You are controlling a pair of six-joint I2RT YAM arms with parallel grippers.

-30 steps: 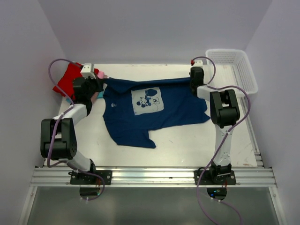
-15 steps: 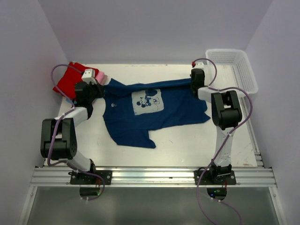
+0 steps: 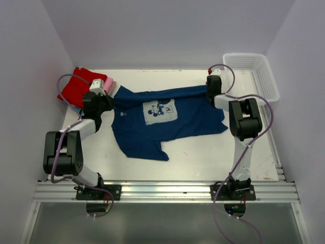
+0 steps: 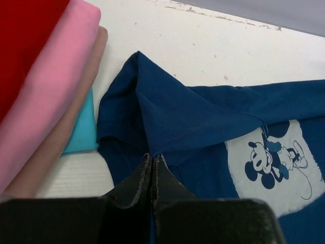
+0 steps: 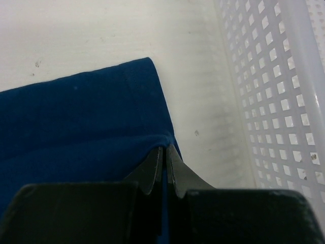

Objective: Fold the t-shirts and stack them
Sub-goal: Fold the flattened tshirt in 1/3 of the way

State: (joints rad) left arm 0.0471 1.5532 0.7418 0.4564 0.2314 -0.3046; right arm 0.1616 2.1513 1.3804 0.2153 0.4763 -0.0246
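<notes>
The left gripper (image 4: 152,158) has its two fingers pressed together, pinching a fold of the navy blue t-shirt (image 4: 193,114) at the garment's left end. From that pinch the cloth rises in a creased peak and runs off to the right as a doubled-over band. In the top view this gripper (image 3: 107,99) sits at the left end of the shirt's far edge.

The right gripper (image 5: 165,151) is likewise clamped closed on the same shirt (image 5: 76,122), holding it at a rounded corner just beside the white mesh basket (image 5: 274,76). From above it (image 3: 209,92) sits at the right end of the far edge.

Between the two grips the navy blue t-shirt (image 3: 167,127) lies across the middle of the white table (image 3: 203,157). Its far edge is drawn into a nearly straight line, and the rest is flat and lightly wrinkled. The chest print (image 3: 160,111) faces up: a pale square with a cartoon mouse figure (image 4: 274,162) in dark blue. A flap of cloth juts toward the near edge at the lower left of the shirt.

Left of the left gripper, at the table's far-left corner, is a stack of folded cloth. The red t-shirt (image 4: 25,40) lies uppermost, with the pink t-shirt (image 4: 56,86) under it. Below that comes a tan folded layer (image 4: 76,119), and the teal t-shirt (image 4: 84,129) shows only as a small corner at the bottom. The navy cloth lies just beside this stack. The basket (image 3: 254,71) stands at the far-right corner.
</notes>
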